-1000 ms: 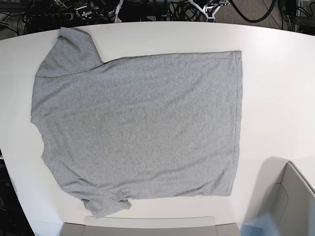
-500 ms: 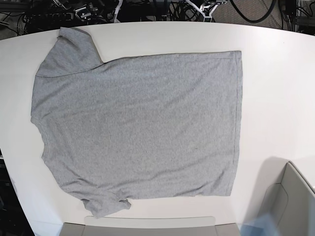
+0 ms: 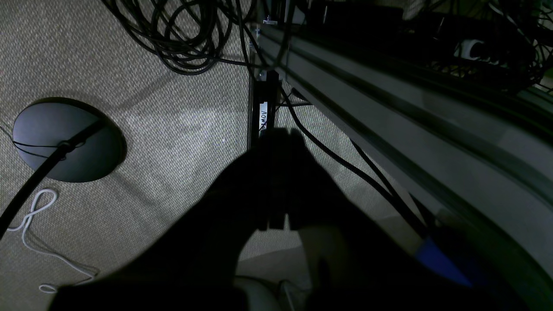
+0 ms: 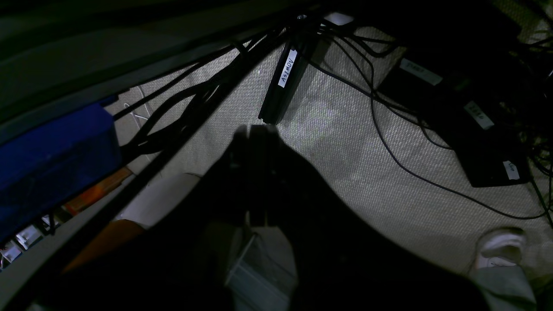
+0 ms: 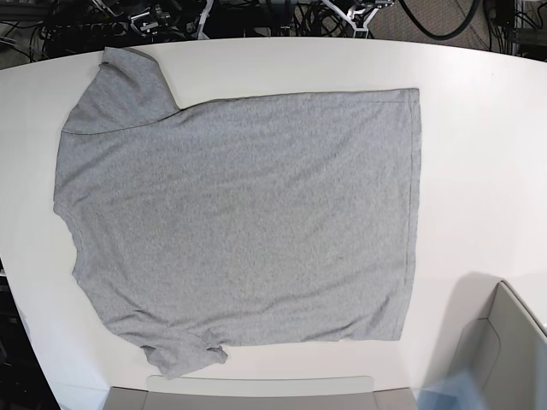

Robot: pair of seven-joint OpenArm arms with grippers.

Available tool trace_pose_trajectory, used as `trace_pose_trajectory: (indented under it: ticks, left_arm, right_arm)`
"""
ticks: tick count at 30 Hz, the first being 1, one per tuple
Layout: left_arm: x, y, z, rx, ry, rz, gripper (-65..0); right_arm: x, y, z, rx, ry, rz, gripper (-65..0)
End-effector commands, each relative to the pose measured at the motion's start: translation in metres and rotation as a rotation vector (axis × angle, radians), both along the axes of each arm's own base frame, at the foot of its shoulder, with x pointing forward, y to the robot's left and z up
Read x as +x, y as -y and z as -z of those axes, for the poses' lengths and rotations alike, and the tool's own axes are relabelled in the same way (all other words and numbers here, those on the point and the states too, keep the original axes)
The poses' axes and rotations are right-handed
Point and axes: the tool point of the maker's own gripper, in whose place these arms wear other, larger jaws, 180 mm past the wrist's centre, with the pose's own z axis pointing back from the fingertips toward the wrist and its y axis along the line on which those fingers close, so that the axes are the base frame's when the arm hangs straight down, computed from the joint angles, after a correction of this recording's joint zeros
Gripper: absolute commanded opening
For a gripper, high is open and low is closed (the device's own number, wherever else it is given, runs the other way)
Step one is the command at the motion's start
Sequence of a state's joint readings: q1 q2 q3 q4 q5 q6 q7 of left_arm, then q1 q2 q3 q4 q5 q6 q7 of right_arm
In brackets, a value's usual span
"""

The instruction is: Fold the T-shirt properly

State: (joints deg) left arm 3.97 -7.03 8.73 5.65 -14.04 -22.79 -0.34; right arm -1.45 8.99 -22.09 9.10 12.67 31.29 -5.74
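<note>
We see a white worktop (image 5: 479, 128) with the T-shirt (image 5: 239, 222) spread flat, plain side up: sleeves at its left edge, straight hem to the right, bare surface beyond the hem. Both arms hang below over carpet (image 3: 181, 129); the left tool (image 3: 276, 181) and right tool (image 4: 255, 172) are each pressed together, empty.

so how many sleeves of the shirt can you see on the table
2. On the T-shirt, one sleeve lies flat at the far left corner, near the table's back edge. The other sleeve is at the near left, bunched and slightly curled at its end.
</note>
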Motion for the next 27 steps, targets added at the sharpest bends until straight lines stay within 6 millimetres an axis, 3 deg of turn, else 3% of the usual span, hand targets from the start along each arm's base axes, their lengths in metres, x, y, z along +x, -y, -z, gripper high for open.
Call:
trace_pose_trajectory:
  ticks: [1,4,7,14,19,25,27]
  left_arm:
    - [0.001,-0.002,-0.001,-0.002,0.014,-0.012,-65.0]
    - [0.007,-0.004,-0.002,0.007,0.070,-0.031,-65.0]
    - [0.005,-0.010,-0.008,0.030,0.186,-0.073,-65.0]
    - [0.003,-0.026,-0.035,0.089,0.457,-0.163,-65.0]
    - [0.013,-0.039,-0.064,0.133,0.676,-0.222,-65.0]
    - [0.019,-0.058,-0.121,0.196,1.005,-0.303,-65.0]
    - [0.014,-0.059,-0.123,0.199,1.009,-0.305,-65.0]
  right_arm:
    - [0.003,0.000,-0.002,0.017,0.007,0.006,-65.0]
    - [0.005,0.012,-0.002,0.003,0.022,0.029,-65.0]
    - [0.008,0.009,-0.004,0.039,0.107,0.134,-65.0]
    - [0.020,0.052,-0.018,0.031,0.319,0.422,-65.0]
    - [0.024,0.071,-0.034,0.035,0.473,0.567,-65.0]
    - [0.015,0.086,-0.058,0.049,0.636,0.687,-65.0]
    - [0.009,0.090,-0.064,0.049,0.669,0.714,-65.0]
